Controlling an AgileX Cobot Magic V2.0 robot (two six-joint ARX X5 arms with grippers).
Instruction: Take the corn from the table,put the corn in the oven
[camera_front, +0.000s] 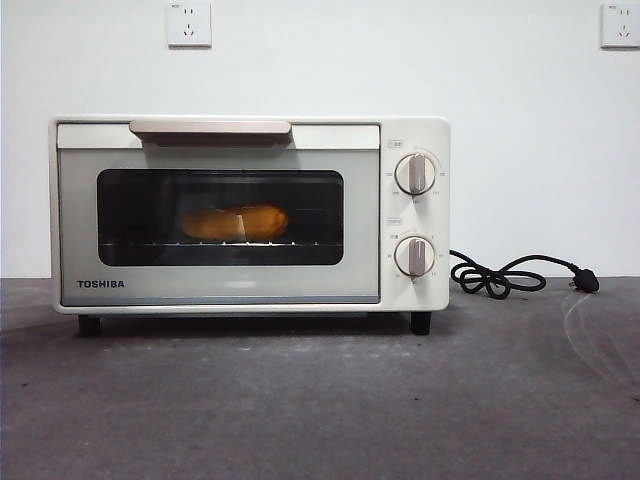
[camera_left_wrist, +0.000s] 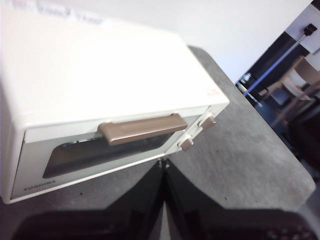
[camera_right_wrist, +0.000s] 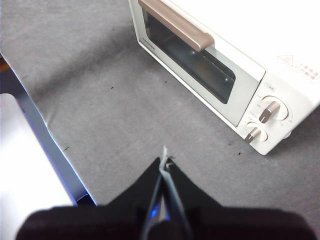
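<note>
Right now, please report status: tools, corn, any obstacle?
Left tool and right tool shut, empty, both off the oven. Corn inside on rack, door closed. Nothing in the way.

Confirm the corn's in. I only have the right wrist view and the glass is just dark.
Observer: The front view shows the corn lying on the rack inside the oven.
Operator: Door?
Observer: Closed, flush with the front; the handle sits up at the top edge.
Operator: Left pincer?
Observer: The left pincer is shut, holding nothing, above the table in front of the oven.
</note>
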